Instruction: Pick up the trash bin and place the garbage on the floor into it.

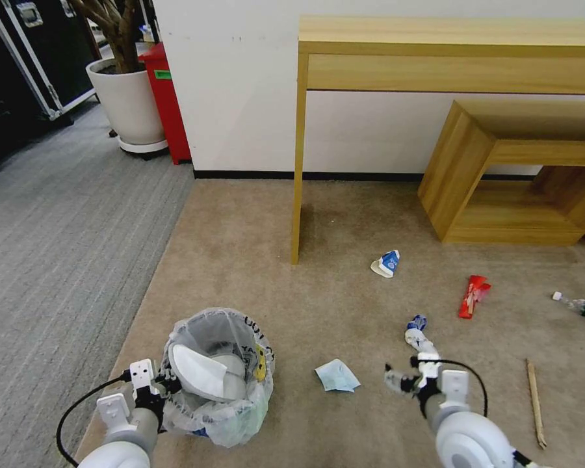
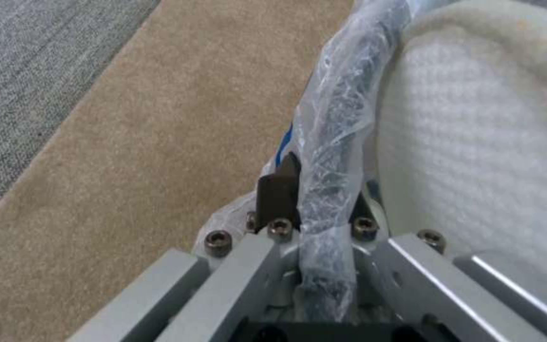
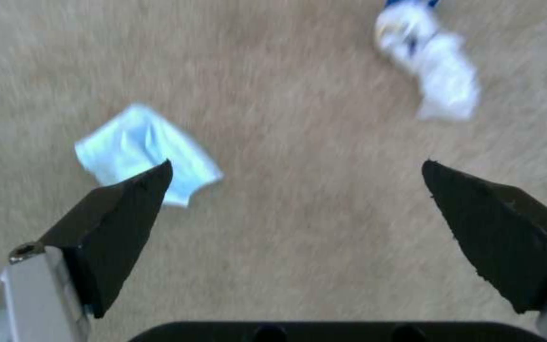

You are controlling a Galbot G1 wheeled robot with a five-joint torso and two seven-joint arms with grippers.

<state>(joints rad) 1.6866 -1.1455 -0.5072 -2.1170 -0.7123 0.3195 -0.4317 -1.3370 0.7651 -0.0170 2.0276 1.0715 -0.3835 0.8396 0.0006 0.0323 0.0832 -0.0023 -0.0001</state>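
While my left gripper (image 1: 166,385) pinches the trash bin (image 1: 222,416) rim, my right gripper (image 1: 403,377) hangs wide apart above the floor (image 1: 344,292).

We see a tall light-wood console table (image 1: 448,49) far ahead of the fingers. Beside it sits a low open wooden shelf box (image 1: 507,172). Far left stands a white round planter (image 1: 127,101) against a red cabinet (image 1: 166,97).

The left gripper (image 1: 166,385) grips the trash bin (image 1: 222,377) rim; beside the bin, apparently open, hangs the right gripper (image 1: 396,380).
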